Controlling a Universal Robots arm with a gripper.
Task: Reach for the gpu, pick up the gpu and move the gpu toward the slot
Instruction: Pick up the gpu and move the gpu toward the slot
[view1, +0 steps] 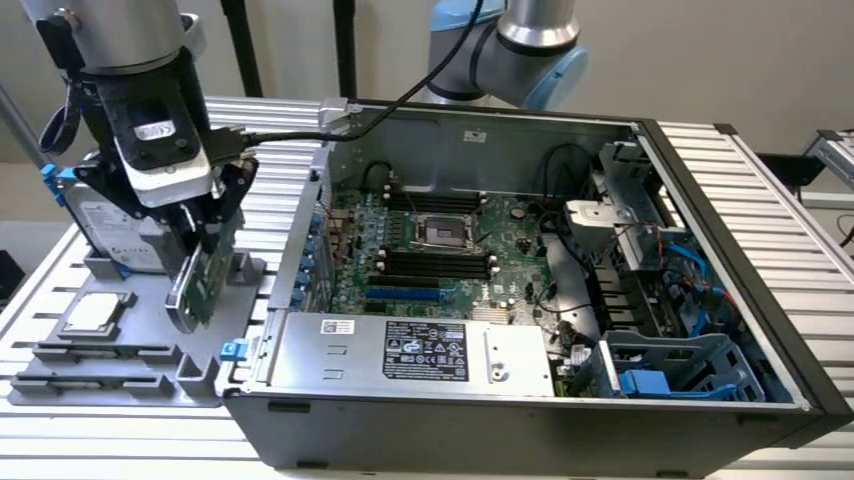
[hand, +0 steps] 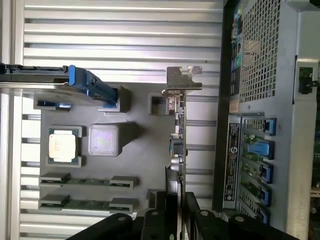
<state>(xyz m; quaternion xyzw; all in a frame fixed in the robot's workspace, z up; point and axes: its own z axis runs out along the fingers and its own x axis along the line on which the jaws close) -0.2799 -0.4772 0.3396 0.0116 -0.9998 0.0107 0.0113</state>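
The gpu (view1: 200, 285) is a thin green card standing on edge over the grey holder tray (view1: 140, 372) at the exterior view's left. My gripper (view1: 214, 225) comes down onto its upper edge, one black finger on each face, shut on it. The card tilts slightly and seems just off its tray posts. The wrist view shows the gpu (hand: 178, 145) edge-on, with its silver bracket (hand: 182, 80) at the far end and my gripper (hand: 176, 210) clamping the near end. The blue slot (view1: 400, 295) lies on the motherboard (view1: 447, 235) inside the open case.
A silver hard drive with blue rails (view1: 114, 225) stands just behind the gripper. A square silver chip (view1: 91, 312) and two memory sticks (view1: 94, 352) lie on the tray. The case wall (view1: 320, 200) rises between tray and motherboard. A power supply (view1: 414, 350) fills the case front.
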